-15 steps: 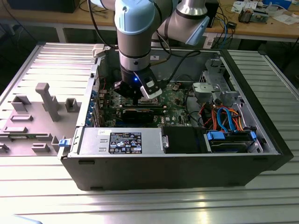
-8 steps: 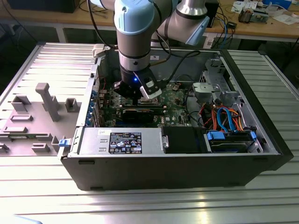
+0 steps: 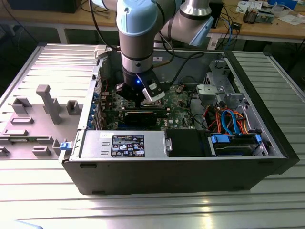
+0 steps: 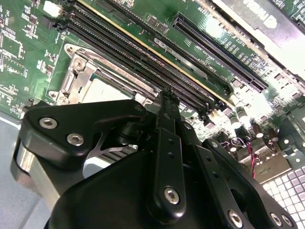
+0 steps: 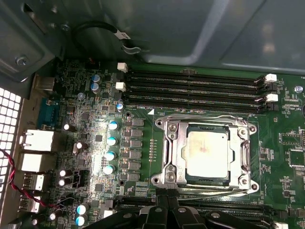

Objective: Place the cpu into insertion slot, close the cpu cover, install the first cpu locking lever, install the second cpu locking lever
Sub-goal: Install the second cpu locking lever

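Motherboard (image 5: 86, 133) inside the open computer case (image 3: 143, 176) carries the insertion slot (image 5: 164, 143), just beside the long memory slots (image 5: 190, 90), and the cpu (image 5: 206, 151) lies flat in it with the cpu cover (image 5: 175, 128) closed down around its silver top. The claw (image 4: 166, 102) hangs just above the socket's edge, and its black fingers (image 4: 164, 157) look drawn together.

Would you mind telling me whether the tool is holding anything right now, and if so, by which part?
It cannot be told. The tool sits at the edge of the cpu cover, with the cpu seated beneath it.
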